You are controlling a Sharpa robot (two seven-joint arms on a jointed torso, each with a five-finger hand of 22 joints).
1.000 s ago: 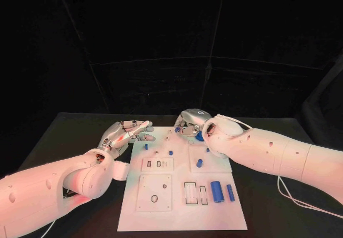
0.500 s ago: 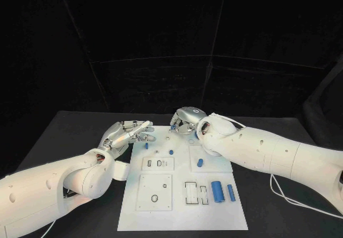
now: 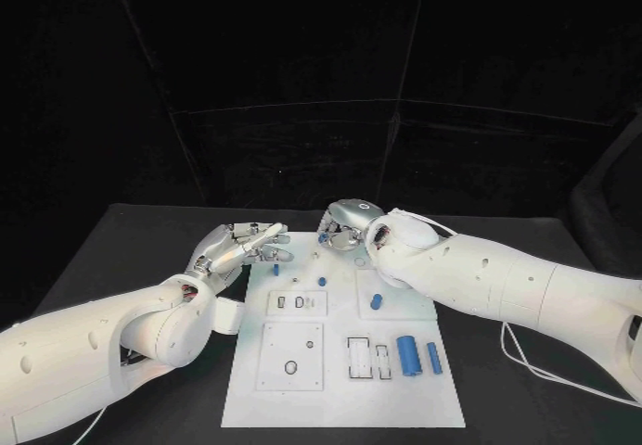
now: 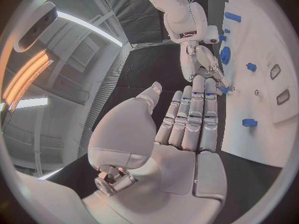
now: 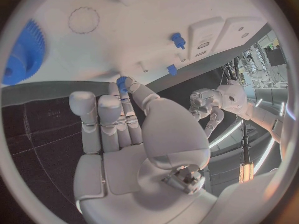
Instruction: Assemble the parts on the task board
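A small blue gear point(image 5: 121, 83) is pinched at the fingertips of the right hand point(image 3: 345, 228) above the far edge of the task board point(image 3: 342, 389), while the left hand point(image 3: 241, 248), spread and holding nothing, is kept beside the board's far left corner.

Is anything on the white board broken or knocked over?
Nothing stands out. The task board lies flat and square on the table, and the blue cylinders lie neatly side by side near its right edge. The right hand pinches a small blue gear at the far edge.
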